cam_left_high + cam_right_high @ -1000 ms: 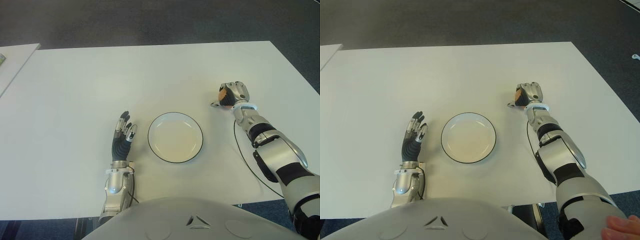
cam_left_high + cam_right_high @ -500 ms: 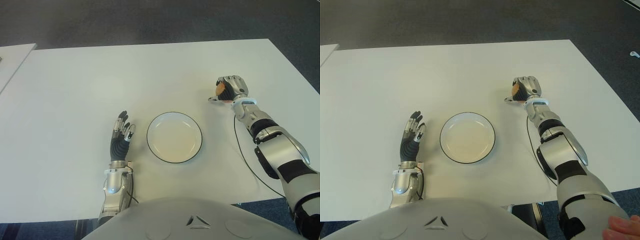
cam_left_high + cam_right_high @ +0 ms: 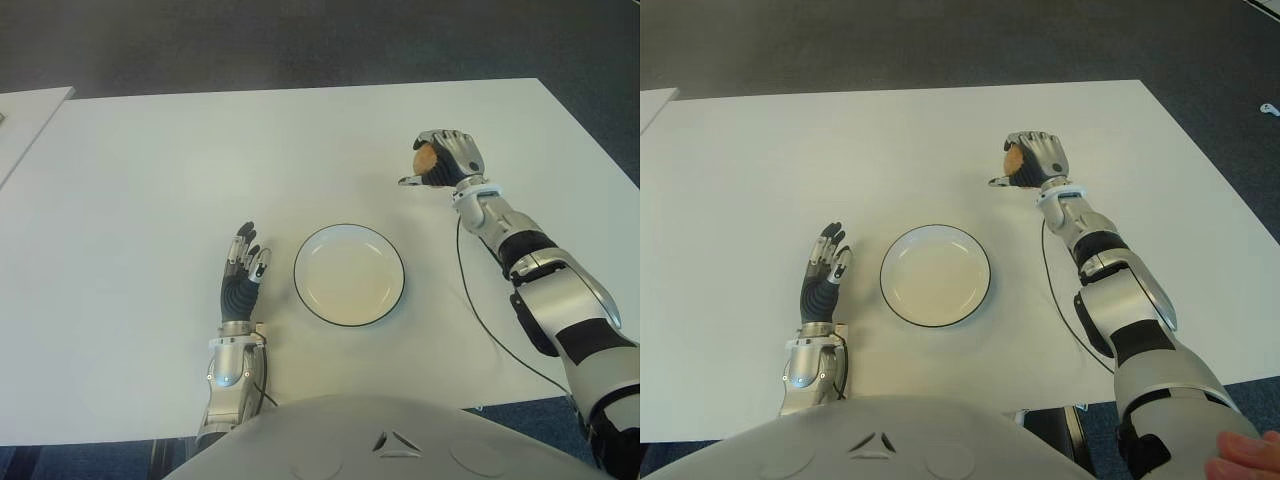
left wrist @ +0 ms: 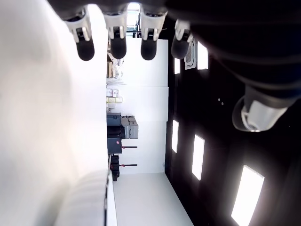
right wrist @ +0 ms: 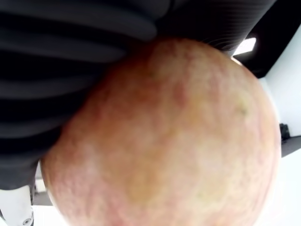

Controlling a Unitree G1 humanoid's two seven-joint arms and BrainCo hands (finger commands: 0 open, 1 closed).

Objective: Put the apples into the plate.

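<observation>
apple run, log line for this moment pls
right hand: shut on apple, beyond and right of plate | plate: empty | left hand: open, idle, left of plate

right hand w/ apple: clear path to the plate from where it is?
Probably yes. The right hand grips the apple beyond the plate and to its right, with only bare table between. The plate holds nothing, and the left hand is open on its other side.

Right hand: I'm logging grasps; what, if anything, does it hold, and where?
The right hand holds an apple, fingers curled around its body. The left hand holds nothing.
</observation>
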